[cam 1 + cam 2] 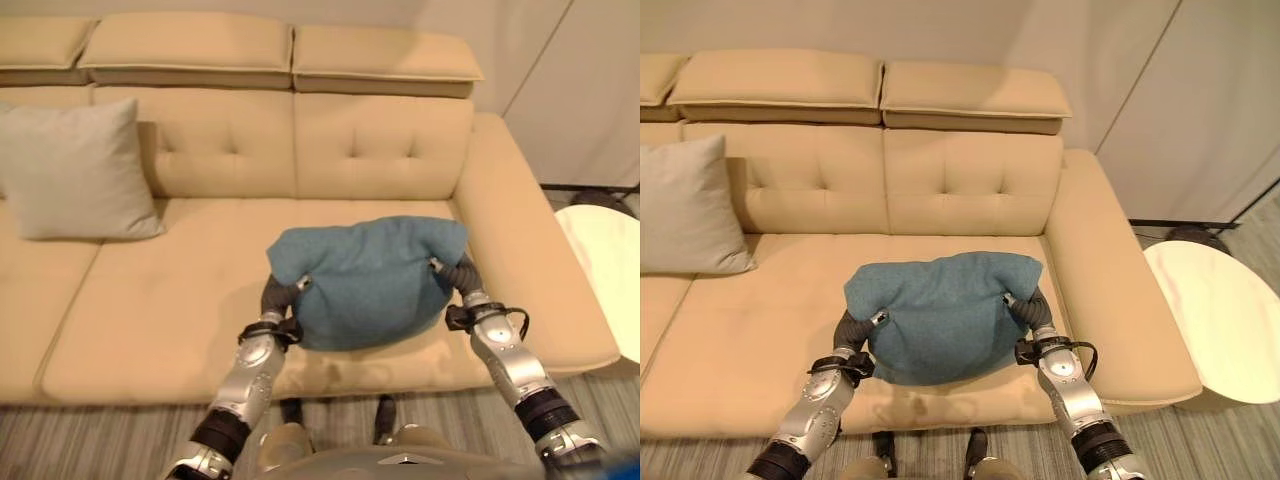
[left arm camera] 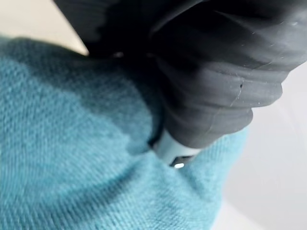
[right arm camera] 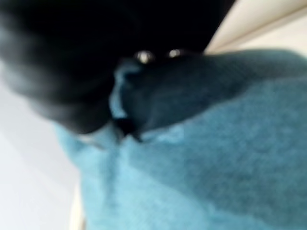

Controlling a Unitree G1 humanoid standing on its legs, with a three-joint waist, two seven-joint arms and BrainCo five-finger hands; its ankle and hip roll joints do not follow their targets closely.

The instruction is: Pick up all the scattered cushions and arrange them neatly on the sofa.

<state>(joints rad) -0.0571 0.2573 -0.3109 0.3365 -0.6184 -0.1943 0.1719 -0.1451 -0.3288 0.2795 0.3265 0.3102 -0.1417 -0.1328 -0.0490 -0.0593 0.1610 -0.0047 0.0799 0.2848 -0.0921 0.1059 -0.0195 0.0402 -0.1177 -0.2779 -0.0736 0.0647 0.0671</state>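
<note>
A teal cushion [image 1: 370, 280] hangs just over the right seat of the beige sofa [image 1: 170, 300], held between my two hands. My left hand [image 1: 275, 298] presses into its left side, and my right hand [image 1: 462, 280] into its right side. The cushion's upper corners fold over both hands. Up close, the teal cloth [image 2: 72, 143] bunches against my left hand [image 2: 216, 72]. The right wrist view shows the same cloth [image 3: 216, 143] against my right hand [image 3: 72, 57]. A light grey cushion [image 1: 75, 170] leans upright against the sofa's backrest on the left.
The sofa's wide right armrest [image 1: 530, 250] runs beside my right hand. A round white table [image 1: 1220, 320] stands right of the sofa. Striped grey carpet [image 1: 100, 440] lies in front of the seat.
</note>
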